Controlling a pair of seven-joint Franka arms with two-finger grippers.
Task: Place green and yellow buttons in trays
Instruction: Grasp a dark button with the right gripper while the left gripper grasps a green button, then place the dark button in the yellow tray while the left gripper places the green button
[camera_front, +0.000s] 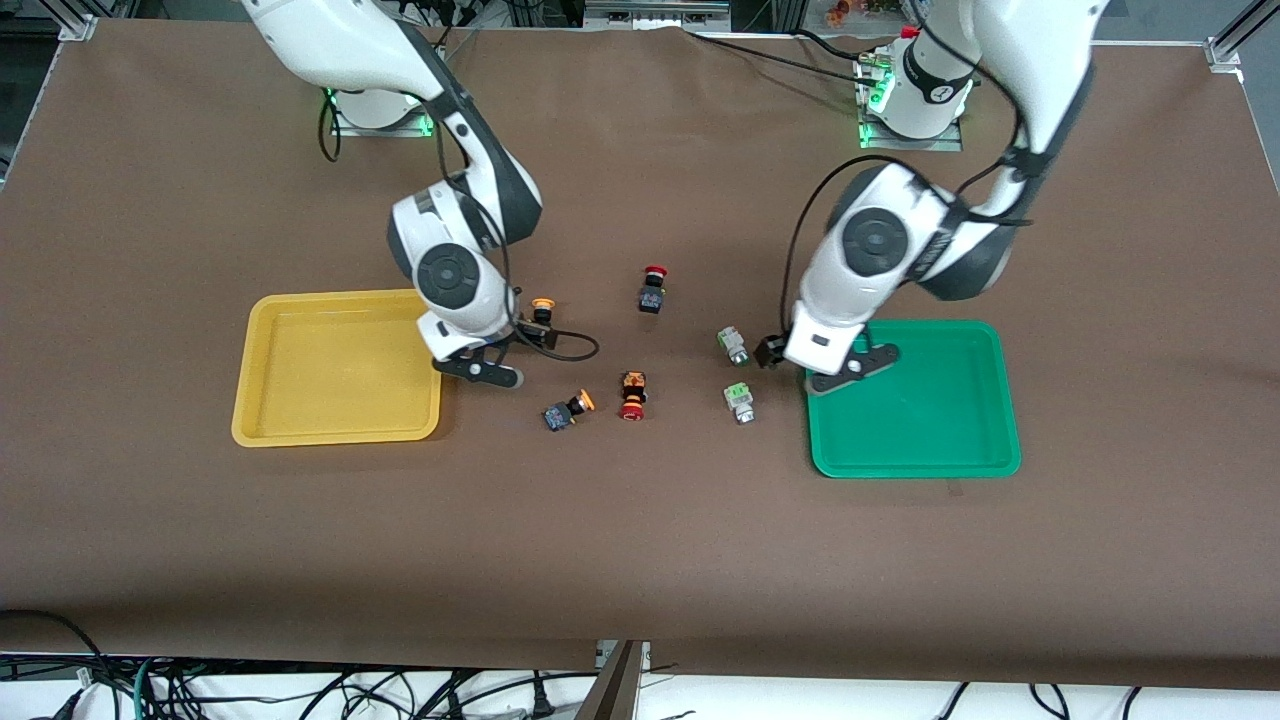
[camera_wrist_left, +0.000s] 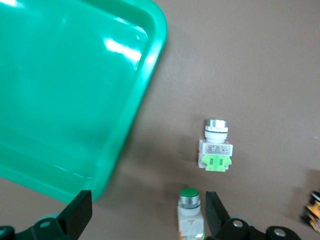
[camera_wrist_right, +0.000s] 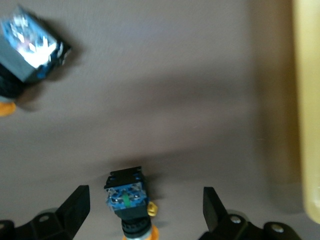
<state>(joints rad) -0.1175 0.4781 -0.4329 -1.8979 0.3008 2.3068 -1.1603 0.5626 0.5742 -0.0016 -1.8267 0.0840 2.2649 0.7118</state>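
Observation:
My left gripper (camera_front: 768, 350) is open and well above the table beside the green tray (camera_front: 915, 468). In the left wrist view (camera_wrist_left: 147, 207) its fingers straddle a pale-green button (camera_wrist_left: 190, 212), which lies close to one finger. This button (camera_front: 735, 345) lies on the table, and a second green button (camera_front: 740, 402) (camera_wrist_left: 216, 145) lies nearer the front camera. My right gripper (camera_front: 530, 325) is open beside the yellow tray (camera_front: 335, 435). In the right wrist view (camera_wrist_right: 145, 202) it straddles a yellow button (camera_wrist_right: 127, 200) (camera_front: 543, 308). A second yellow button (camera_front: 568, 410) (camera_wrist_right: 27, 50) lies nearer the camera.
Two red-capped switches lie between the arms, one (camera_front: 652, 290) farther from the camera and one (camera_front: 632, 395) nearer. The green tray (camera_wrist_left: 65, 90) and the yellow tray (camera_wrist_right: 307, 110) hold nothing. Brown cloth covers the table.

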